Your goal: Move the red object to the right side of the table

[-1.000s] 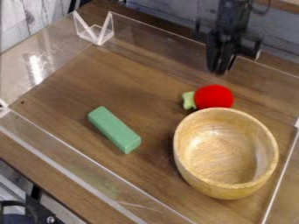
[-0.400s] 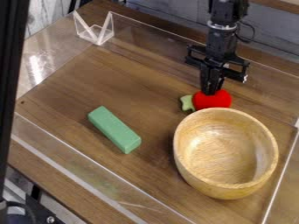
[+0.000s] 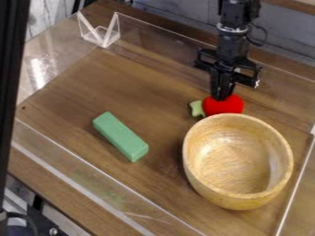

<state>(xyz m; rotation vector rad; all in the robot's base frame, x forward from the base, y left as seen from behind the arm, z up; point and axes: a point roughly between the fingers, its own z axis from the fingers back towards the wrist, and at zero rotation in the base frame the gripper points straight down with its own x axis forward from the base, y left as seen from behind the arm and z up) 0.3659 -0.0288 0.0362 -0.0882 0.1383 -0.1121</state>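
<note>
While the end effector (image 3: 223, 92) rests on the top of the red object (image 3: 224, 104) near the surface's (image 3: 74, 83) right edge, touching the wooden bowl (image 3: 238, 159), a shallow pinch could slip when lifted.

No readable text, label or number anywhere.
</note>
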